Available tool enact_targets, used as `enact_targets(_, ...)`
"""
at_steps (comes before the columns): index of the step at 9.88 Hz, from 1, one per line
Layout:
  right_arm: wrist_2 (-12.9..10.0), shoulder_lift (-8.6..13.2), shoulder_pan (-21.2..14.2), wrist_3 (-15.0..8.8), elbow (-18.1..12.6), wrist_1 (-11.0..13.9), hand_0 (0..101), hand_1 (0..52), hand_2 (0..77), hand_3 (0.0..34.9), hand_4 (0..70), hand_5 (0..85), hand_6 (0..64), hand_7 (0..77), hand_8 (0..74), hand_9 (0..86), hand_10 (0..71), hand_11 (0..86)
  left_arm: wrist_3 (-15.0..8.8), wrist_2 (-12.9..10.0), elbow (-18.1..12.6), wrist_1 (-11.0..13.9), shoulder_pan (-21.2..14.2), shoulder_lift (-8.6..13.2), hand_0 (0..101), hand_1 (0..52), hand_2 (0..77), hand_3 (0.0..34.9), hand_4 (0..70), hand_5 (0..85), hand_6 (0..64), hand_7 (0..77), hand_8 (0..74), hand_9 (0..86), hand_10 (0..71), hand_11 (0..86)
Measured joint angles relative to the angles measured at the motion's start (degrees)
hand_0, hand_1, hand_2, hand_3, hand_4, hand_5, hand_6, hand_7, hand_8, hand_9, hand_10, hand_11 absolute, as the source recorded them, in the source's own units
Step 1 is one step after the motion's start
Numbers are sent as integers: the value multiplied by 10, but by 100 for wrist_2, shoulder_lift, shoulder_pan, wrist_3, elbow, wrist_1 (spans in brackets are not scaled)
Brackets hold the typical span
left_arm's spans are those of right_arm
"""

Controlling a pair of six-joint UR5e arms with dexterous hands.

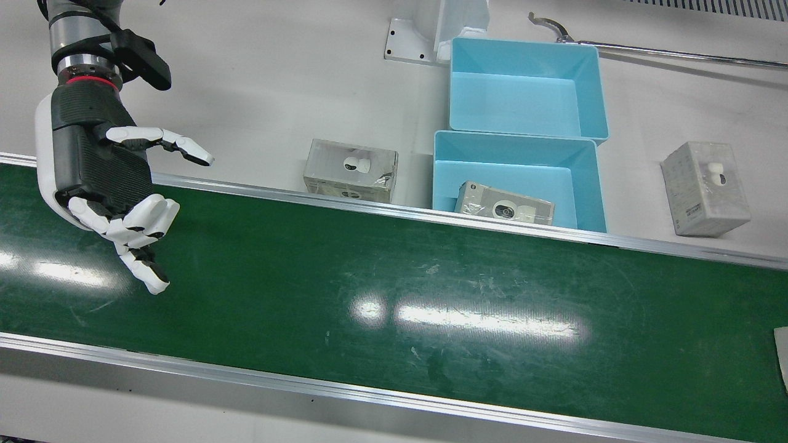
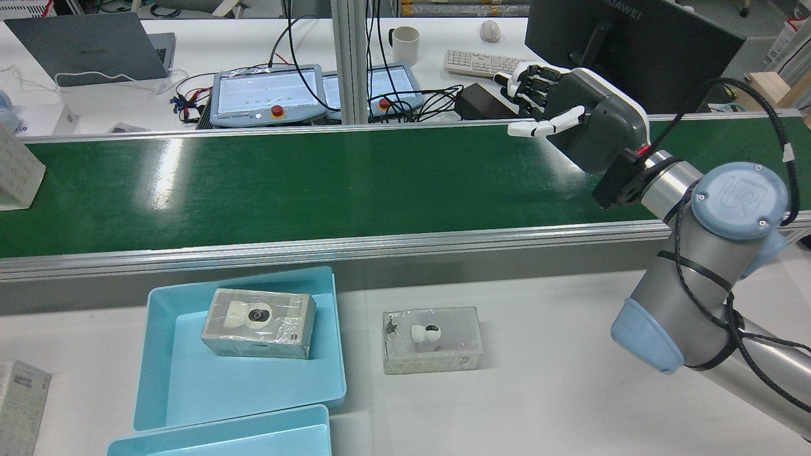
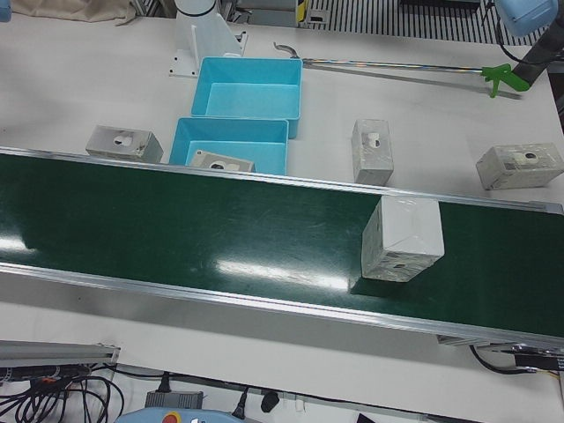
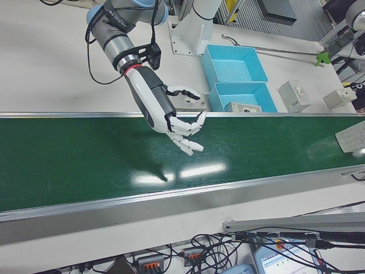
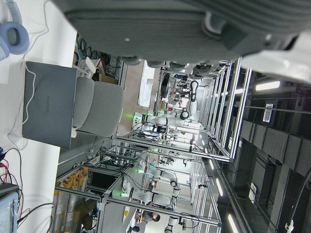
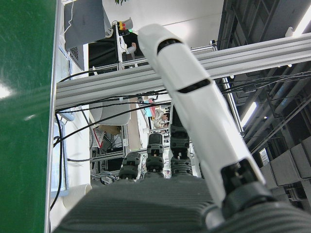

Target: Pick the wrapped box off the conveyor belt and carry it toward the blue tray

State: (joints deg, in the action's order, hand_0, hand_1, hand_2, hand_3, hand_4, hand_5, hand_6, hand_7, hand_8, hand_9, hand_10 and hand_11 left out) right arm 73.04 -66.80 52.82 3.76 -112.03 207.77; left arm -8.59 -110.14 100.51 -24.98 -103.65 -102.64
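One wrapped box rides the green belt, at the right of centre in the left-front view; in the front view only its corner pokes in at the far right edge, and in the rear view part of it shows at the far left edge. It stands tilted, resting on one edge or face with a corner turned toward the camera. Its long axis seems to run upright or slightly leaning, not flat along the belt, though the wrapping blurs the edges.

The right hand hangs over the belt at the upper left of the front view, released, fingers spread and curled a little, holding nothing. It is well apart from the box. The left hand shows only in its own camera as a dark palm edge at the top, but it is spread, not clenched.

The main risk, as I judge it, is timing: if the box reaches the hand standing tall, a grasp that closes late or off-centre could tip it over or knock it off the belt. The shiny wrap may also slip between the fingers.

The nearer blue tray already holds a box, so space there is tight. Another box lies on the table just left of the tray.
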Motion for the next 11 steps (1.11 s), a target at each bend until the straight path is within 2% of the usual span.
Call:
enact_targets(7,3,-31,34,21,-26,-1,599,251,224,6,327,420,289,469,109,185,60,114,0,0,0,0,0,0,0,0,11,0,0,11,0,5,5,0,5,0)
enact_targets(9,-2,-127,101,78,-36,-5,606,251,224,6,338,431,295,491,109,185,60,114,0,0,0,0,0,0,0,0,11,0,0,11,0,5,5,0,5,0)
enact_targets(11,-7,-184,118,98,-38,-8,601,251,224,6,327,415,295,469,109,185,60,114,0,0,0,0,0,0,0,0,5,0,0,11,0,5,5,0,0,0)
